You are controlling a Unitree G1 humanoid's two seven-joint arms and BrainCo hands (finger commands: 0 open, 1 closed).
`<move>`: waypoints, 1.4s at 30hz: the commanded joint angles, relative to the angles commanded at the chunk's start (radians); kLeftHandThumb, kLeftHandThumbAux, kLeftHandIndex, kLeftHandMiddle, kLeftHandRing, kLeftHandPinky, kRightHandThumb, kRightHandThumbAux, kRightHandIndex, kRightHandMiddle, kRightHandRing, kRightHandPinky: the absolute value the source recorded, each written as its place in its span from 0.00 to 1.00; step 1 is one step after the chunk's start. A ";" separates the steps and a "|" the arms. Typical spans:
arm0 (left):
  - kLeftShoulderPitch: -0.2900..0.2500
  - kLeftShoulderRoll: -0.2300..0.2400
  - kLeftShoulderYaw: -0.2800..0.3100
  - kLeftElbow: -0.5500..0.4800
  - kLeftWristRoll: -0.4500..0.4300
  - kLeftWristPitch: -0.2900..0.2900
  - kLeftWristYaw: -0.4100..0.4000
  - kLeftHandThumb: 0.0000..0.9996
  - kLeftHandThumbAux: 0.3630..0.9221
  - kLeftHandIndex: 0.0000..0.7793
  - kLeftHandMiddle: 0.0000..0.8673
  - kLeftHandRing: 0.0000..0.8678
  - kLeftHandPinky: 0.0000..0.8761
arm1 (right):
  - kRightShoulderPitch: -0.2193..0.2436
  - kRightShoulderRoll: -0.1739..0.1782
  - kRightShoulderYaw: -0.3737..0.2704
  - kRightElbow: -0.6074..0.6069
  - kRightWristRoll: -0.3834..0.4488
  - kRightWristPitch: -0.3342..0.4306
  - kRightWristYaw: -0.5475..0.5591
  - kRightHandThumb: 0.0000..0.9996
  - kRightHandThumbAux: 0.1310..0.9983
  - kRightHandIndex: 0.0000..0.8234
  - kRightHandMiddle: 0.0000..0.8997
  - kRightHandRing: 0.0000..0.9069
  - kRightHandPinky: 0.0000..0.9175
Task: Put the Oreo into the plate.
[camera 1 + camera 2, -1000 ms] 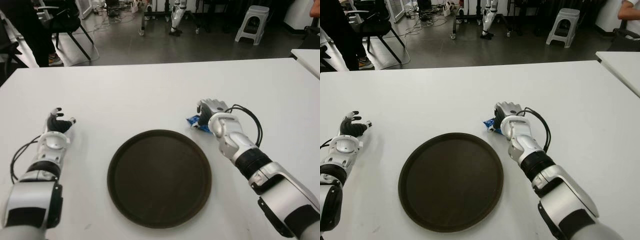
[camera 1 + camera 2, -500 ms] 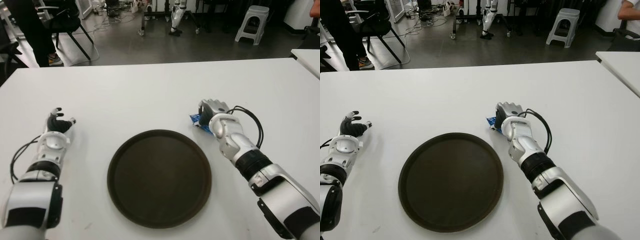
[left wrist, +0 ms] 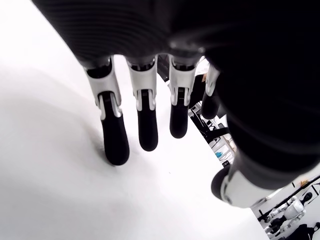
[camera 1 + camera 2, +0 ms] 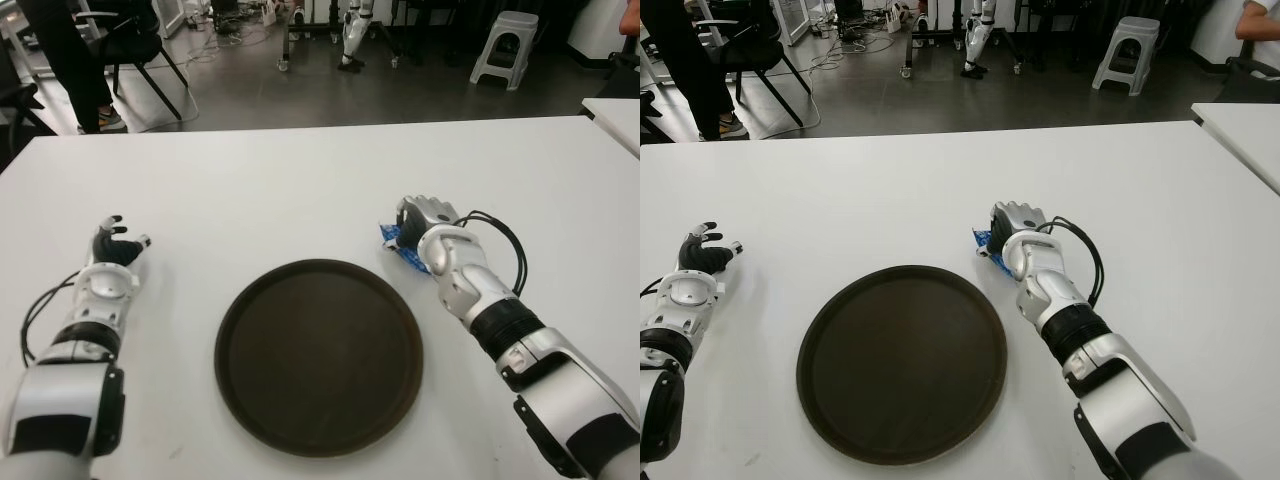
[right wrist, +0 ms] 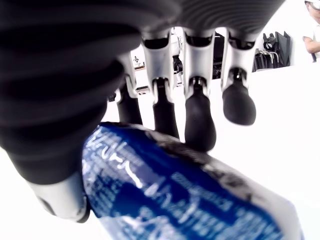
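Left eye view first: the dark round plate (image 4: 318,355) sits on the white bench (image 4: 300,180), near the robot and centred between its arms. Just past the plate's far right rim, the right hand (image 4: 420,222) is down over the blue Oreo packet (image 4: 396,243), which pokes out on the hand's left side. Over on the left, the left hand (image 4: 112,247) shows well apart from the plate, idle.

Right eye view, same story: the Oreo packet (image 4: 987,243) peeks out blue beside the right hand (image 4: 1015,224), just off the plate's (image 4: 902,360) far right edge and not yet over it.

Left wrist view: the left hand (image 3: 150,115) has its fingers (image 3: 114,140) hanging straight and relaxed above bare bench, holding nothing.

Right wrist view, and here's the action: the blue wrapper (image 5: 175,195) fills the palm, fingers (image 5: 200,125) curled down onto its far side with the thumb (image 5: 62,200) under the other end. The right hand is pinching the Oreo packet.

So the grasp looks made, though whether the packet has left the bench can't be told. This reads as the pick-up step. Next move calls for a clean lift, a short carry left and nearer until the packet is over the plate, then spreading the fingers to let it drop inside the rim.
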 joint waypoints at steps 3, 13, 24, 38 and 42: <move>0.001 0.001 -0.002 0.000 0.003 0.000 0.001 0.27 0.65 0.09 0.21 0.23 0.24 | 0.000 0.002 -0.001 0.001 0.000 0.005 -0.001 0.42 0.73 0.76 0.87 0.87 0.88; 0.001 0.003 -0.019 0.001 0.021 0.007 0.013 0.24 0.64 0.09 0.19 0.21 0.20 | -0.004 0.003 -0.002 0.015 0.005 0.000 0.005 0.44 0.72 0.81 0.90 0.91 0.90; 0.003 0.002 -0.019 -0.001 0.015 -0.004 0.015 0.26 0.66 0.09 0.20 0.23 0.23 | -0.004 0.000 -0.001 0.023 0.003 -0.022 -0.008 0.43 0.73 0.84 0.91 0.92 0.91; 0.002 0.002 -0.013 -0.001 0.009 -0.001 0.006 0.26 0.68 0.09 0.20 0.22 0.22 | -0.007 -0.004 0.000 0.030 0.002 -0.045 -0.022 0.44 0.74 0.83 0.89 0.90 0.90; 0.002 0.002 -0.011 0.000 0.009 -0.001 0.004 0.26 0.68 0.10 0.21 0.23 0.24 | -0.008 -0.006 -0.001 0.029 0.002 -0.046 -0.017 0.43 0.75 0.83 0.89 0.89 0.89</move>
